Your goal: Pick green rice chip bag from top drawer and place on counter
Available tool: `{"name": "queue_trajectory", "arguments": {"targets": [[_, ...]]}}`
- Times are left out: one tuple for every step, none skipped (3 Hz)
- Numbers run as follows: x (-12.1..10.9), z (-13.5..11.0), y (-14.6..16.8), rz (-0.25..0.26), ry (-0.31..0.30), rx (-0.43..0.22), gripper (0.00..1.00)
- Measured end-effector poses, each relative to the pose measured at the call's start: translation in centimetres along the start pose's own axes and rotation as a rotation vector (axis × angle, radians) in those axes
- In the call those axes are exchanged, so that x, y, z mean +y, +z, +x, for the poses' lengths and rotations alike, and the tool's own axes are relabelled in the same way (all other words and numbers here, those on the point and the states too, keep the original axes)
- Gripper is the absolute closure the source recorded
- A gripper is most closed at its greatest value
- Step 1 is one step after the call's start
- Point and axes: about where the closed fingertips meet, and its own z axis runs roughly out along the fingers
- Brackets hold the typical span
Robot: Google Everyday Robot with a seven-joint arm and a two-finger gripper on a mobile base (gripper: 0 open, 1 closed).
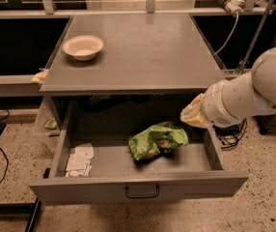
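Starting at the far left, the speckled, stone-like floor (pixel 17 144) runs under everything. A small yellowish scrap (pixel 39 76) sits just at the counter's left edge, and lower down a little green scrap (pixel 50 123) shows beside the cabinet frame.

The counter (pixel 143 57) is a broad, flat, matte grey slab. Near its back left corner stands a shallow, round, cream-coloured bowl (pixel 82 47).

Below the counter, the top drawer (pixel 138 186) is pulled wide open. It is smooth grey metal, wide and shallow, with a flat front panel and a small black loop handle (pixel 142 192) at the middle. A few flat white paper packets (pixel 79 159) lie overlapping in the drawer's front left corner.

Right of the middle, on the drawer floor, lies the green rice chip bag (pixel 157 141). It is lime green, crinkled and shiny, with small orange-and-white prints.

Just up and to the right of the bag, over the drawer's right rear part, hangs the gripper (pixel 193 116). It is a pale yellowish tip on a thick, rounded white arm (pixel 246 98) that reaches in from the right. Whether it is released or clenched cannot be told, and it is apart from the bag.

Black cables (pixel 229 135) tangle on the floor behind the arm. At the top right, a white power strip (pixel 232 1) sits with a pale cord hanging down.
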Motion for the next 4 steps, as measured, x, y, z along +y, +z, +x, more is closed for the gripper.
{"name": "queue_trajectory", "arguments": {"targets": [[0.8, 0.3, 2.4, -0.017, 0.005, -0.041, 0.84], [2.0, -0.1, 4.6, -0.045, 0.019, -0.095, 0.63], [2.8, -1.0, 6.7, -0.068, 0.02, -0.147, 0.4], [3.0, -1.9, 8.8, -0.077, 0.006, -0.188, 0.27]]}}
